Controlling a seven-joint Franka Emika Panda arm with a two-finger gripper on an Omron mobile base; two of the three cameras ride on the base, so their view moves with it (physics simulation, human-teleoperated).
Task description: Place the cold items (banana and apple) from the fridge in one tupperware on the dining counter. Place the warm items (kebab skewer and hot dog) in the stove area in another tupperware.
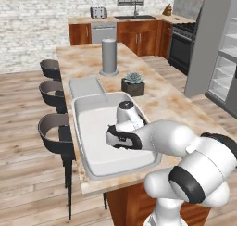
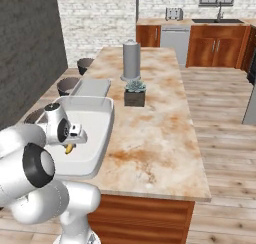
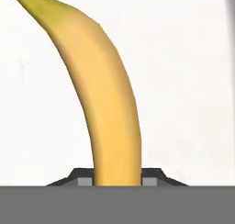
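Long beige-and-rust marbled stone surface (image 1: 166, 100) on a wooden base, in a kitchen with plank floor and whitewashed brick wall; black gas range (image 1: 181, 42) at the back right, tall grey steel fridge (image 1: 217, 53) standing open at right, clear shelves showing. Counts: two trays on the surface, one pale whitish thick-rimmed rectangular tray (image 1: 88, 110) and one flatter light-grey tray (image 1: 86, 85) just beyond it; one grey cylinder (image 1: 109, 56); one small potted succulent (image 1: 133, 84); three dark stools (image 1: 54, 128) along the left edge. End effector (image 3: 117, 175) clenched on one curved yellow banana (image 3: 103, 94), low over the pale tray's floor; whether the fruit touches the floor I can't tell.
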